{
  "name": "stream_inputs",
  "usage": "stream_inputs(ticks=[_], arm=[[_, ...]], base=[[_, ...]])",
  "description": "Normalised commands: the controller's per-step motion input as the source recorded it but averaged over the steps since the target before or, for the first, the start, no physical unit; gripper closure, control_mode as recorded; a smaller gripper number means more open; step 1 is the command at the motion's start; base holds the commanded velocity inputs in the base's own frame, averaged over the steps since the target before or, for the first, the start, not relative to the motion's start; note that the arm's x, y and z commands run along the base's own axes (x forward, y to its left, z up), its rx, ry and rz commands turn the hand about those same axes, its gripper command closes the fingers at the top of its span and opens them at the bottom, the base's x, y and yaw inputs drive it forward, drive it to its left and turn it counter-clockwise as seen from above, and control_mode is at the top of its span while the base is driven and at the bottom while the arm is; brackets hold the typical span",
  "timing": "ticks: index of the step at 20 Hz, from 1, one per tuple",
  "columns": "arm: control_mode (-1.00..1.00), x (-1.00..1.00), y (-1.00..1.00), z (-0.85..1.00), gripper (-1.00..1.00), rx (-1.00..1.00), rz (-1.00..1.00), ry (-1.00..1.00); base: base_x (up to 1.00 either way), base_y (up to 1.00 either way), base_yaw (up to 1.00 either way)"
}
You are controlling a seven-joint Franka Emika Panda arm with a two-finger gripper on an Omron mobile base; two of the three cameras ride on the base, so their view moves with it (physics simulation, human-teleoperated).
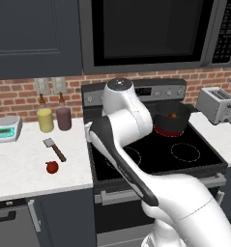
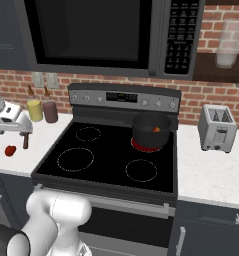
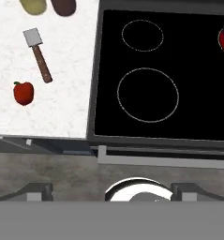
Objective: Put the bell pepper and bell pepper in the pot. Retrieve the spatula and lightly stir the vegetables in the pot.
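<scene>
Bell pepper (image 3: 23,92), at the hand view's left on the worktop (image 3: 62,108), looks light, smooth and rollable; grasp across its belly. Hand fully open, empty.

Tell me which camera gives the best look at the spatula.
The hand view: the spatula lies in full on the white counter, blade and handle unobstructed. The left base view shows it smaller; in the right base view only its handle shows.

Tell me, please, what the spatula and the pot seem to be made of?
The spatula: a light grey, matte blade, probably metal or plastic, on a dark reddish-brown handle that looks like wood. The pot: dark grey-black, dull, likely coated metal or cast iron, with a glowing red burner under it.
</scene>
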Motion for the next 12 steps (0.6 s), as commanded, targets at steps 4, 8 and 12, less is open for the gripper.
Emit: stream_inputs(ticks=[4,8,12], arm=[[-1.00,0.19,0.71,-0.36,-1.00,0.00,0.08,0.13],[-1.00,0.28,0.64,-0.42,-1.00,0.00,0.09,0.09],[-1.00,0.27,0.80,-0.45,-1.00,0.00,0.07,0.07]], base=[[0.00,0.00,0.00],[0.00,0.00,0.00],[0.00,0.00,0.00]])
